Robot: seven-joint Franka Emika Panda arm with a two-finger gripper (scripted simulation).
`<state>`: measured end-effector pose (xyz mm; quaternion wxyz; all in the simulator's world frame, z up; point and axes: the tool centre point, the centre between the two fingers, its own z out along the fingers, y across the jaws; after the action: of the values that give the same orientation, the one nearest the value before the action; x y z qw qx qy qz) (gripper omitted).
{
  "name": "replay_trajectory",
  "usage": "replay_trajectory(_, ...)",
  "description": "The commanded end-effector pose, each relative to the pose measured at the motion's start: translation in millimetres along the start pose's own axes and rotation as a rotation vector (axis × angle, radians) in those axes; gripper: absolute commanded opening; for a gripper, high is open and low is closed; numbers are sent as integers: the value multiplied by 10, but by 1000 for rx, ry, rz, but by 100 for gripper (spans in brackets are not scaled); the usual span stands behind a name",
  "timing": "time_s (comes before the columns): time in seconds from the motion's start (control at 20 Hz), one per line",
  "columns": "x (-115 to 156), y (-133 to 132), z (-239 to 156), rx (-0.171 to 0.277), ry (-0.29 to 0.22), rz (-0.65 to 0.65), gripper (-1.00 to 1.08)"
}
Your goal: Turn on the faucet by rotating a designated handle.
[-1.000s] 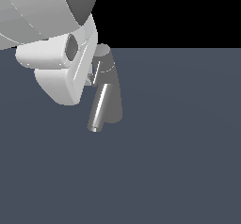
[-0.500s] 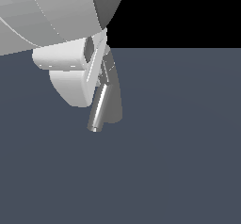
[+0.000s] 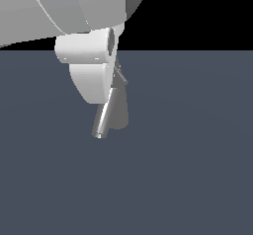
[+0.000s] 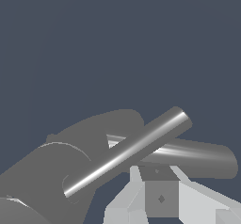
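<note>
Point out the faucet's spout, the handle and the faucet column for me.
spout (image 3: 103, 120), exterior view, mid-length of the shiny slanted cylinder.
handle (image 3: 120, 76), exterior view, on the thin rod.
faucet column (image 3: 121, 111), exterior view, on the tapered body's side.

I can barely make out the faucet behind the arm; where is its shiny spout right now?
In the exterior view the spout slants down toward that view's left from the faucet, just below the arm's white wrist, near the picture's centre.

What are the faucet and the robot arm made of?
The faucet looks like dark grey metal: its slanted spout shines with bright streaks, like polished steel. The arm looks like smooth white plastic, matte with soft shading. These are simulator renders, so it's only a look.
</note>
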<state>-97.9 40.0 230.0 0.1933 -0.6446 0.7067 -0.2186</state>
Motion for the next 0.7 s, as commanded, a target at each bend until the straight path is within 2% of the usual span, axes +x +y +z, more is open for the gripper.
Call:
replay_trajectory(0.0,315,-105,4,3,25,49,-100)
replay_trajectory(0.4,624,-256,-4,1,35,60,-100)
replay_trajectory(0.45,125,-305,5,6,-23,-18,-100)
replay_trajectory(0.65,213,-417,5,5,-14,-6,-100)
